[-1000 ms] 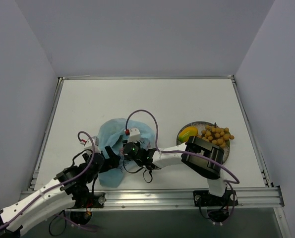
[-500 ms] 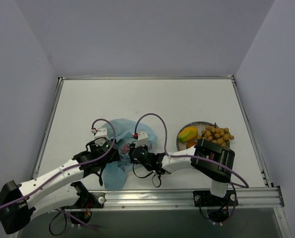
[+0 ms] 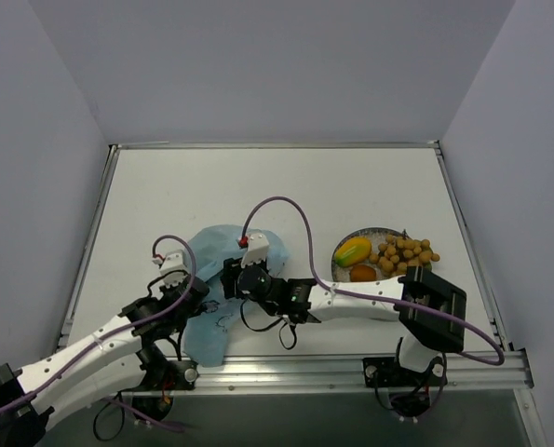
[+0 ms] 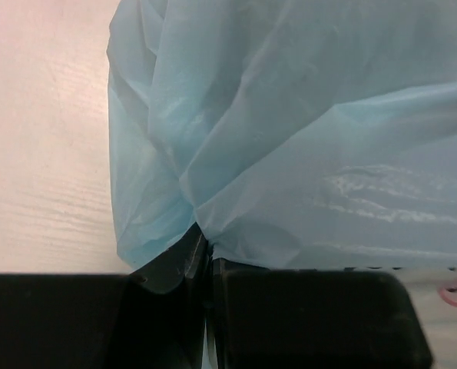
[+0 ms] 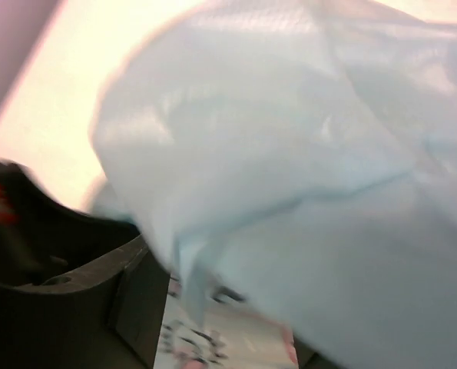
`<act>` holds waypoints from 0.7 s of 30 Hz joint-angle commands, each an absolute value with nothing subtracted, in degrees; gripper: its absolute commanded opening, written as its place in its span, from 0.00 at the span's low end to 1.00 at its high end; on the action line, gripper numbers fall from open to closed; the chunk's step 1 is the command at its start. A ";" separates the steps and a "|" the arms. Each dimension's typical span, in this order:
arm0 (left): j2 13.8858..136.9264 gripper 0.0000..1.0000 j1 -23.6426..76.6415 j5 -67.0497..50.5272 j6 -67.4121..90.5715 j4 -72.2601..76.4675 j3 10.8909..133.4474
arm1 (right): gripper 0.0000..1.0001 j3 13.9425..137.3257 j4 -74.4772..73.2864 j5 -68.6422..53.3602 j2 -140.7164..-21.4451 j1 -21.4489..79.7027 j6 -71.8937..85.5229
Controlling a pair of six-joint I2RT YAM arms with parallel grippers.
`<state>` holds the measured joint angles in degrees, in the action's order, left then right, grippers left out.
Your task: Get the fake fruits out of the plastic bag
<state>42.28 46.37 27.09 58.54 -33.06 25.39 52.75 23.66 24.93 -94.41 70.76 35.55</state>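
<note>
The plastic bag (image 3: 216, 250) lies crumpled on the near left part of the counter (image 3: 286, 186), with both arms at it. The left hand (image 4: 206, 260) has its fingers pressed together on a fold at the bag's left side. The right hand (image 3: 233, 277) is against the bag's middle. Its wrist view is blurred, and I cannot tell how far open it is. Well apart to the right, a mango (image 3: 353, 250), a bunch of tiny balls (image 3: 407, 253) and a small orange piece (image 3: 362, 273) rest on the plate (image 3: 377, 233).

The left gripper (image 3: 195, 296), farther up on the plastic bag (image 3: 213, 326) half a second ago, has drawn back near and left, taking the bag's left edge with it. The right arm's elbow (image 3: 432, 303) has swung right and near, off the plate (image 3: 374, 232), uncovering the small orange piece (image 3: 362, 273).
</note>
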 commanded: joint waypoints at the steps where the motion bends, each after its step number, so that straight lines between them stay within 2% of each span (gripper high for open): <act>1: 43.86 0.02 46.14 23.65 63.71 -34.45 24.00 | 0.50 56.42 27.22 26.81 -97.26 71.45 38.74; 6: 37.98 0.02 46.93 24.78 63.90 -35.94 22.94 | 0.43 60.91 33.03 25.75 -105.99 71.37 41.83; 9: 31.83 0.02 47.02 26.54 64.25 -39.54 22.85 | 0.41 60.56 34.36 27.68 -106.44 71.02 41.22; 12: 28.39 0.02 46.93 26.90 64.42 -41.93 23.03 | 0.34 58.02 36.91 26.47 -103.72 71.36 39.82; 18: 30.40 0.02 47.02 29.61 63.63 -42.71 26.62 | 0.32 56.16 36.11 22.15 -103.35 73.48 38.40; 21: 32.08 0.02 47.11 30.50 64.95 -45.95 28.99 | 0.26 57.83 36.91 19.52 -106.43 72.77 38.24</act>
<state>30.59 46.81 27.29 63.70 -41.63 23.44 56.66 34.20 21.30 -105.06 72.86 38.92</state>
